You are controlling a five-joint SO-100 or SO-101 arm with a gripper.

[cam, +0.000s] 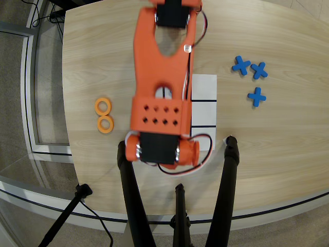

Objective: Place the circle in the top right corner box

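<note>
Two orange rings (pixel 103 106) (pixel 105 124) lie close together on the wooden table, left of the arm. The white paper grid (pixel 203 86) is mostly hidden under the orange arm. Only its right column of cells shows, and those cells are bare. The arm reaches from the top edge down over the grid. My gripper (pixel 159 150) points down at the grid's lower part. Its fingers are hidden beneath its own black motor and orange body, so I cannot tell what it holds. Any other rings are hidden.
Three blue crosses (pixel 241 65) (pixel 259 70) (pixel 256 96) lie on the table to the right of the grid. Black tripod legs (pixel 128 195) (pixel 226 175) rise from the table's near edge, close on either side of the gripper. The table's curved edge runs along the left.
</note>
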